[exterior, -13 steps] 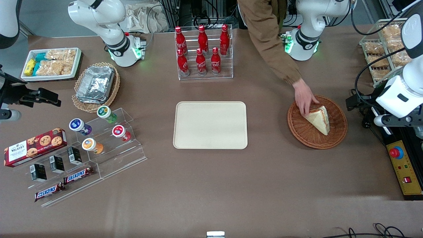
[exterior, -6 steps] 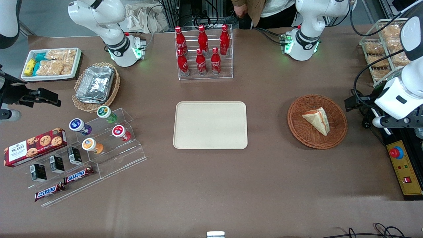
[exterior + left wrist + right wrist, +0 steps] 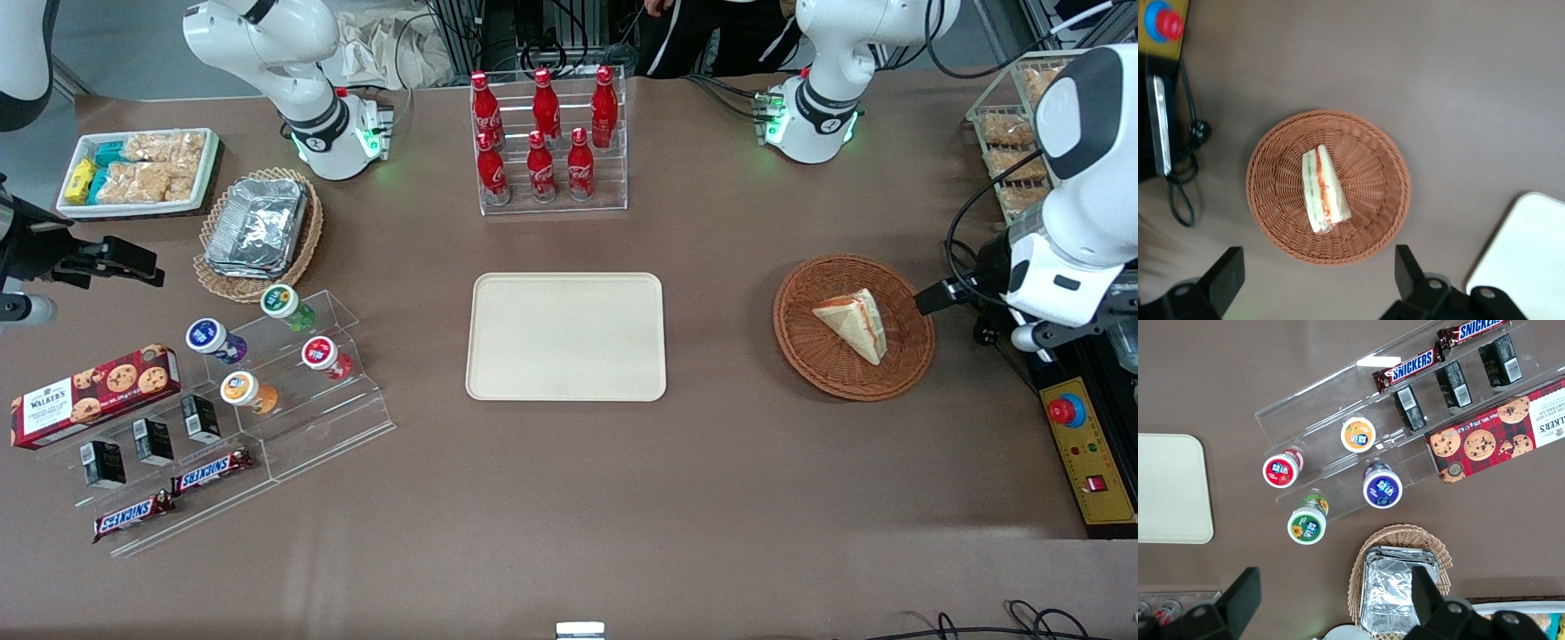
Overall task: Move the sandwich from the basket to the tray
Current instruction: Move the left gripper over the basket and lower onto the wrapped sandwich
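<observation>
Lying on its side in the basket (image 3: 853,327), the sandwich (image 3: 853,324) had not been lifted, so in the front view none of the task was done: the grasp, the carry and the set-down all remained. The tray (image 3: 566,336) sat bare, well apart from the basket toward the parked arm's end of the table, with nothing but brown table between the two. The gripper (image 3: 933,298) hung just beside the basket's rim at the working arm's end, above the table and short of the sandwich. A yellow control box (image 3: 1089,462) lay near the basket toward the working arm's end, and a rack of red bottles (image 3: 547,138) stood farther from the front camera than the tray, clear of a straight path.

From the left wrist view, the gripper (image 3: 1318,283) showed its two fingers (image 3: 1228,277) spread wide apart with nothing between them. The sandwich (image 3: 1324,189) rested near the basket's (image 3: 1385,167) centre, its red and orange filling edge showing, with woven floor open around it. A corner of the tray (image 3: 1531,260) showed near the basket, apart from it. A low rim looked the only edge to clear.
</observation>
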Motion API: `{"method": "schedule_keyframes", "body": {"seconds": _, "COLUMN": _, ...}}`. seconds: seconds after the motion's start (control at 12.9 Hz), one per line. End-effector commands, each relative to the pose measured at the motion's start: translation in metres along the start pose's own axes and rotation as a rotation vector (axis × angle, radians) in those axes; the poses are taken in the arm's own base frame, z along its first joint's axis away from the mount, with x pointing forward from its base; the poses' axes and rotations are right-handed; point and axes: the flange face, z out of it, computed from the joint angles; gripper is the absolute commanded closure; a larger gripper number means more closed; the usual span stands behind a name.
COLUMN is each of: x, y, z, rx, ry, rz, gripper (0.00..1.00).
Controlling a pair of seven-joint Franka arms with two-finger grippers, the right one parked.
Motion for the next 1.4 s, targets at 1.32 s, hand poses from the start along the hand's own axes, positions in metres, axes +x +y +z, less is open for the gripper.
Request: {"method": "schedule_keyframes", "body": {"seconds": 1.32, "x": -0.076, "y": -0.01, "z": 0.219, "rx": 0.036, "ry": 0.076, "rz": -0.399, "gripper": 0.0}}
